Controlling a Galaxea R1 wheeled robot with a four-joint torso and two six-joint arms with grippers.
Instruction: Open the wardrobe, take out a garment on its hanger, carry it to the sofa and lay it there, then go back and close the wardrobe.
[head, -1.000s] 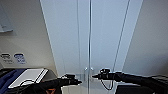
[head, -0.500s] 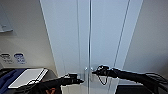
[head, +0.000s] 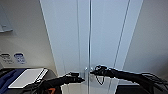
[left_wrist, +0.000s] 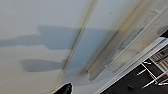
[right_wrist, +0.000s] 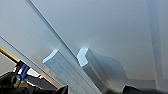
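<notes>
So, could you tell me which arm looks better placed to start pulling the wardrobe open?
Probably the right. In the head view the right hand sits against the handles at the wardrobe centre seam, while the left hand hangs slightly lower, just left of them. The doors are closed.

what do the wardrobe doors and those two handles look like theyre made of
The tall white panelled wardrobe doors look like painted or laminated board: smooth, matte, taking soft shadows in the left wrist view. The two long silvery upright bar handles at the centre seam look like metal, shinier than the doors; which kind is unclear.
</notes>
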